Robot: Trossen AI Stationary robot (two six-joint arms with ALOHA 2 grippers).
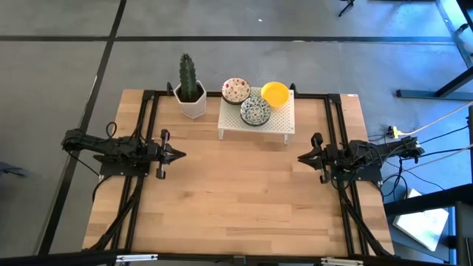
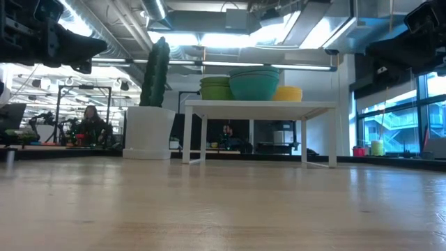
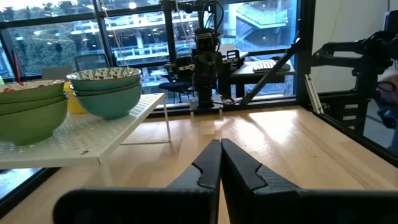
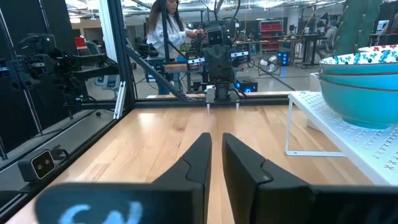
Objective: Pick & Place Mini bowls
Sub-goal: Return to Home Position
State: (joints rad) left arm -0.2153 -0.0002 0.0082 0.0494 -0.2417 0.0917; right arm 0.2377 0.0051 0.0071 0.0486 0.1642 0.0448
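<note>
Far across the table (image 1: 236, 196), at its middle, the mini bowls (image 2: 254, 84) are sitting in three stacks on the white rack (image 1: 284, 124). The red-specked stack (image 1: 236, 90) is standing at the far left of the rack, the yellow stack (image 1: 275, 94) at the far right, and the blue-green stack (image 1: 256, 111) nearer, between them and just beside both.

From above I am seeing only the top bowl of each stack, so I am not counting them there. In the low view the blue-green stack is covering part of the two behind it. Each wrist view is cutting a stack off at its edge.

All the bowls are standing upright with mouths up. Being round, they are showing no long axis. The rack is running left to right.

Both stacks' sides are lying well apart from my jaws. I am holding my left gripper (image 1: 179, 154) over the left side of the table, pointing right, with its fingers pressed together on nothing. My right gripper (image 1: 301, 157) is hanging over the right side, pointing left, its fingers a narrow slit apart and empty.

Left of the rack, a cactus pot (image 1: 194, 102) is standing.
</note>
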